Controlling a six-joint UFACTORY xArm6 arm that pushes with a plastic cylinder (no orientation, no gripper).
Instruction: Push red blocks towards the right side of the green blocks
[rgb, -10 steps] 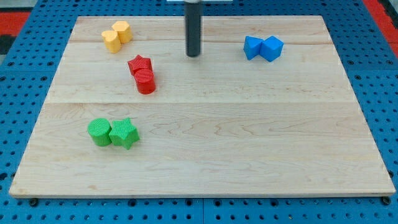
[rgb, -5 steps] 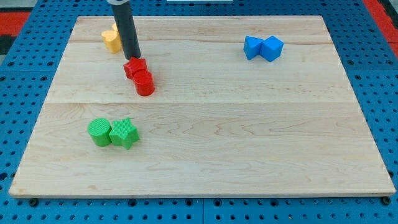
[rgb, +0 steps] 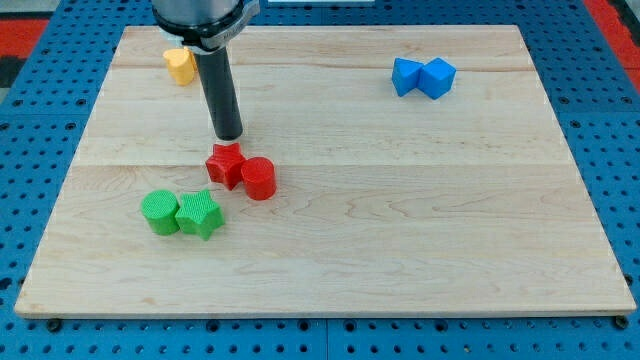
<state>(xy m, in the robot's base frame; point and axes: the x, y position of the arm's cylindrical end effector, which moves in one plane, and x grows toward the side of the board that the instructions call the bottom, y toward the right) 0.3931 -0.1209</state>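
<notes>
A red star block (rgb: 226, 164) and a red cylinder (rgb: 258, 178) lie side by side, touching, left of the board's middle. A green cylinder (rgb: 158, 212) and a green star block (rgb: 199, 214) sit touching each other below and to the left of them. My tip (rgb: 229, 135) stands just above the red star, very close to its top edge. The red blocks are a short way above and to the right of the green star.
A yellow block (rgb: 180, 64) sits at the view's top left, partly hidden behind the rod. Two blue blocks (rgb: 423, 77) touch each other at the top right. The wooden board (rgb: 400, 220) is ringed by a blue perforated base.
My tip swept left from the top middle, then came down the board. It pushed both red blocks down and to the right, closer to the green blocks.
</notes>
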